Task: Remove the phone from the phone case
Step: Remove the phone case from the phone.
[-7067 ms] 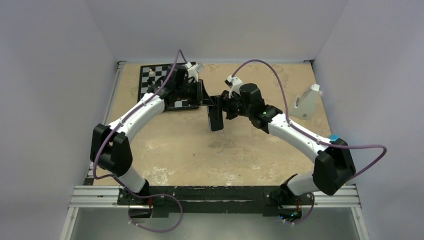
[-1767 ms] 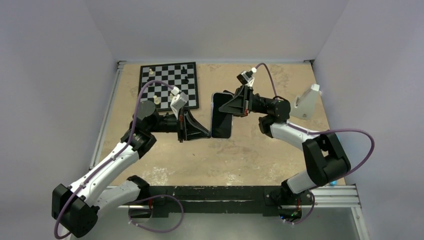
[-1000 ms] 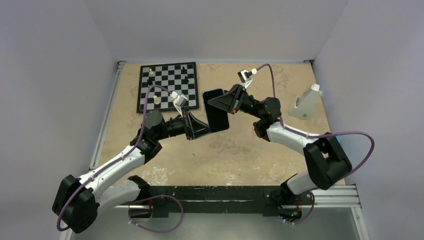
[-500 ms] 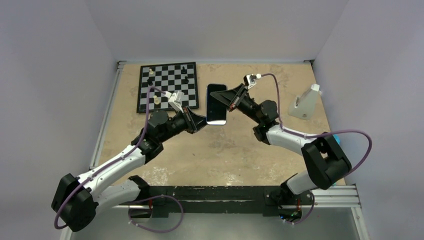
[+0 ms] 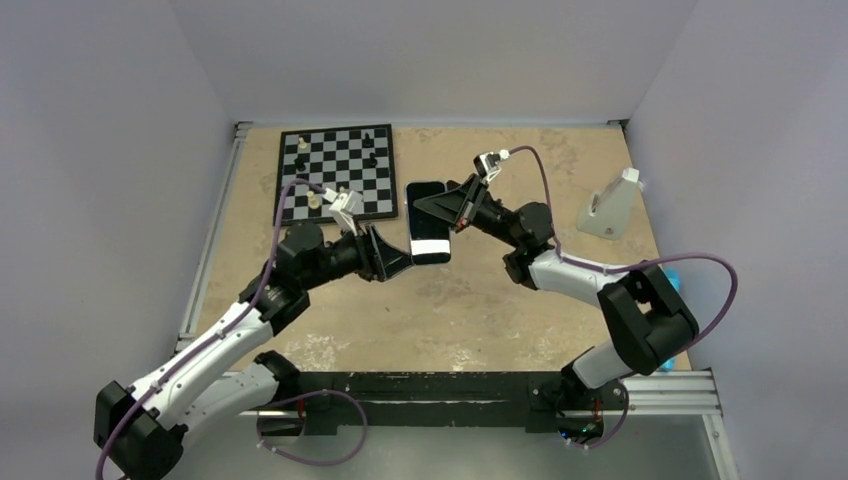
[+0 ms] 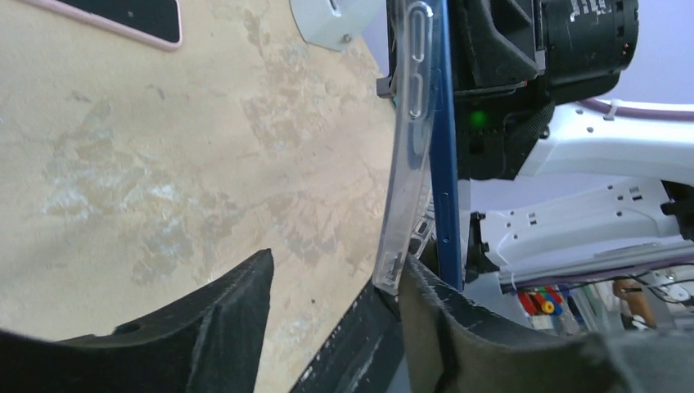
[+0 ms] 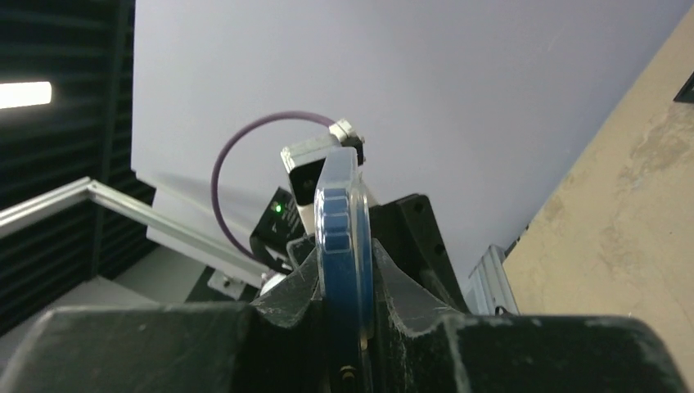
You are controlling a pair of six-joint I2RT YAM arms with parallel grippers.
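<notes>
the phone (image 5: 428, 215) hangs level above the table (image 5: 400, 320), a little toward 12 o'clock from its middle, black screen up. its edge reads blue in both wrist views. the phone case (image 6: 407, 147), a clear shell, lies on its underside. at the end nearest the left arm the shell's lip stands off the blue edge; farther along it looks seated.

the right claw (image 5: 452, 205) comes in from 3 o'clock and is clamped on the phone's long side, with the shell's rim apparently caught in the pinch too. the left claw (image 6: 335, 266) sits at the phone's 7 o'clock corner with its fingers parted, gripping nothing. the loose case corner lies in the gap, hard by one finger, and the phone's end is on that finger's far side.

as i judge it, the step in hand is catching that free lip. one finger should slip into the wedge between shell and phone and the other go below the shell. it should close on plastic only, then peel down and away toward 7 o'clock. pinching both layers would only seat the shell.

the left wrist view also shows a pink-rimmed dark slab (image 6: 123, 15) flat on the table, perhaps another phone. a chessboard (image 5: 335, 165) lies at 10 o'clock and a white stand (image 5: 610, 205) at 3 o'clock.
</notes>
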